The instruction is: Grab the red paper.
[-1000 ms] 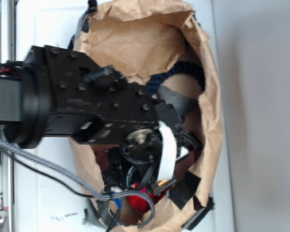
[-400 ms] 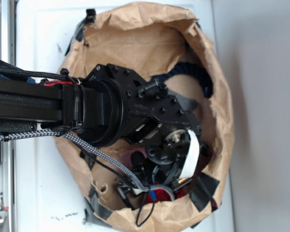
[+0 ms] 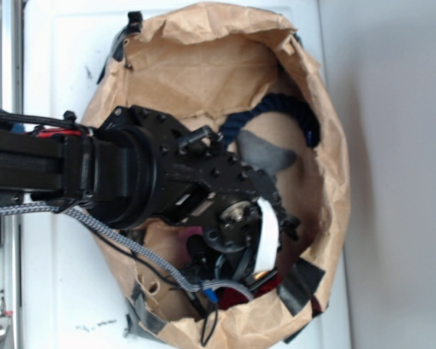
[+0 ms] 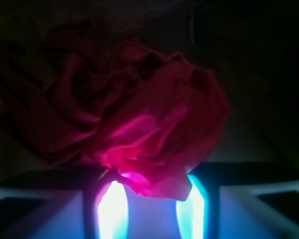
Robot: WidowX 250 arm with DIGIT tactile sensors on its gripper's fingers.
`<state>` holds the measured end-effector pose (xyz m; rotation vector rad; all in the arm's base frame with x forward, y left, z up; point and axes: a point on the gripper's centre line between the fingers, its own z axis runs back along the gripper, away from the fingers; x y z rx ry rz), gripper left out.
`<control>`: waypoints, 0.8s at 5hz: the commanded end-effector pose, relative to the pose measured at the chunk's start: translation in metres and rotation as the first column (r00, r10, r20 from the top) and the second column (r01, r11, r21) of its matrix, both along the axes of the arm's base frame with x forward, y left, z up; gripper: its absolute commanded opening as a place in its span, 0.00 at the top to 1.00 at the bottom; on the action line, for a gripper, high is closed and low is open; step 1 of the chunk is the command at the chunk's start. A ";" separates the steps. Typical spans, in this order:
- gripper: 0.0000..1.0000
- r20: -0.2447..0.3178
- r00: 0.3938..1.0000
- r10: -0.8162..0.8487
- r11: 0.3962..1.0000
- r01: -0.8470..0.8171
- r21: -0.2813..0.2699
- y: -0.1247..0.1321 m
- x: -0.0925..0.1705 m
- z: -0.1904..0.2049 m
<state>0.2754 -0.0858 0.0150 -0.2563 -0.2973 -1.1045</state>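
The arm reaches from the left into the open brown paper bag (image 3: 203, 65), which lies on the white counter (image 3: 58, 43). In the wrist view the pincer (image 4: 152, 199) has the lower edge of the red paper (image 4: 154, 129) sitting between its two glowing fingers (image 4: 112, 209), touching both; whether they are pressing it I cannot tell. From outside, only a scrap of red shows low in the bag under the wrist. A grey plush toy (image 3: 265, 151) lies deeper inside, beside a dark blue rope (image 3: 287, 109)

Crumpled red paper (image 4: 154, 129) filled the dim frame, its lower edge lay between the glowing fingers (image 4: 112, 209) of the gripper (image 4: 152, 211), dark surroundings.
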 end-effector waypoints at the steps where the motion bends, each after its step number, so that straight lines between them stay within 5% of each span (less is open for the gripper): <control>1: 1.00 0.012 1.000 -0.017 0.997 0.017 -0.076 0.012 -0.025 0.036; 2: 0.00 0.006 1.000 0.012 0.992 -0.012 -0.128 0.033 -0.024 0.060; 4: 0.00 0.024 0.999 0.049 0.979 -0.043 -0.200 0.069 0.024 0.075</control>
